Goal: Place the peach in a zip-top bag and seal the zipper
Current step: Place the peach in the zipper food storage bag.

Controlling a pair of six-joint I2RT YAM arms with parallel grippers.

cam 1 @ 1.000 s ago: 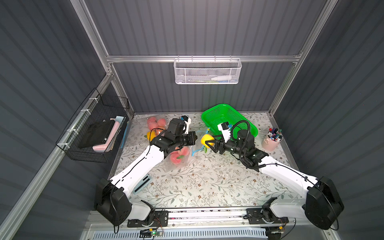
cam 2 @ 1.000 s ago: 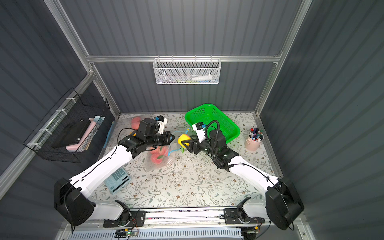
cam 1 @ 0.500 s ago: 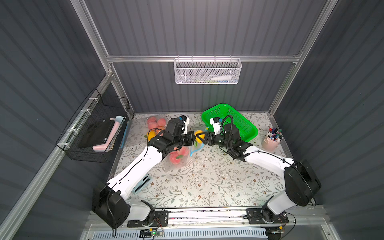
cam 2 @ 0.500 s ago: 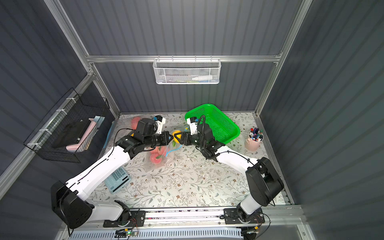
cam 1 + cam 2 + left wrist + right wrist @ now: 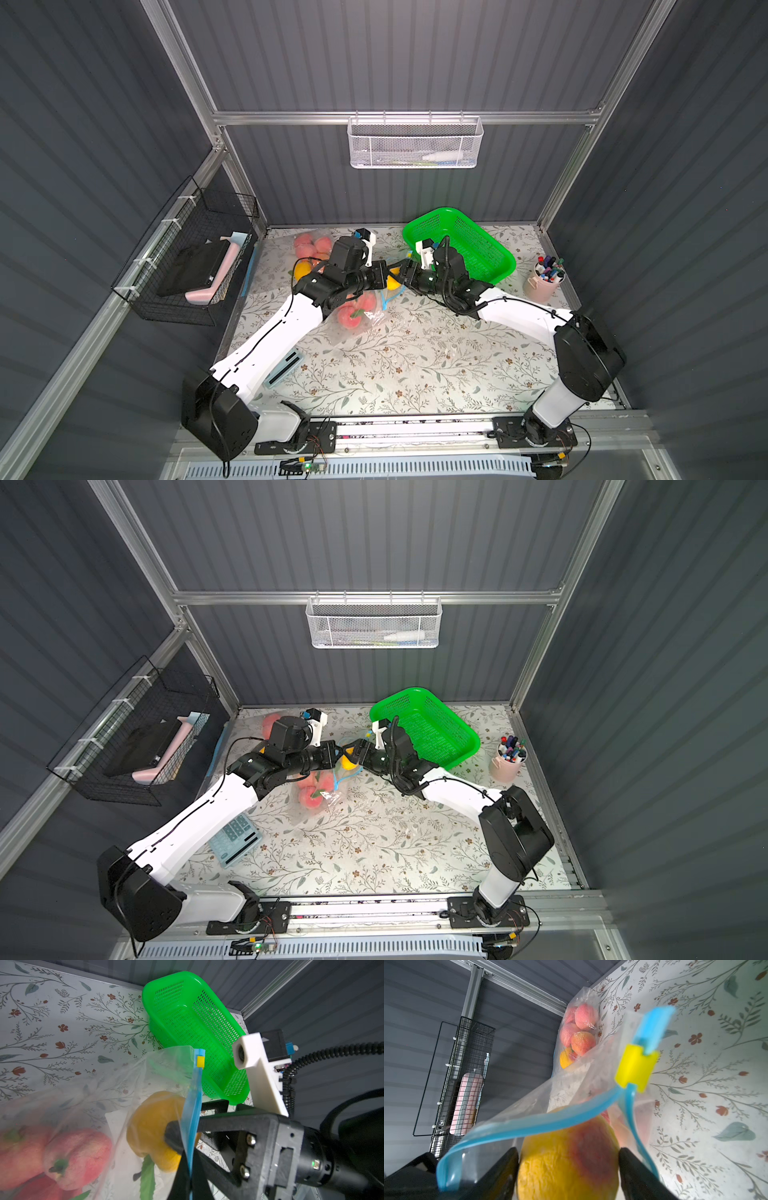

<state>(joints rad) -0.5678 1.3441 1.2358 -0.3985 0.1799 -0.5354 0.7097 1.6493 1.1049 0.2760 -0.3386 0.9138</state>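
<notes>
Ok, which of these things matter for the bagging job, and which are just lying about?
In the job: peach, between the fingers of the right claw; zip-top bag, pinched at its blue zipper by the left claw; yellow slider; peaches already bagged.
Lying about: green basket, marker cup, calculator, second peach bag, black wire basket, white mesh basket.

Grey ribbed walls (image 5: 415, 62), floral tabletop (image 5: 415, 365), perhaps vinyl

Top views: even overhead light, desk (image 5: 415, 365) bright, ribbed walls (image 5: 415, 62) dim grey; shadows soft and faint; wide-angle bowing at frame edges. Right wrist view: peach (image 5: 566, 1159) and yellow slider (image 5: 636, 1067) close, out of focus (background sharper). Left wrist view: bag film (image 5: 93, 1095) hazy, mild glare.
</notes>
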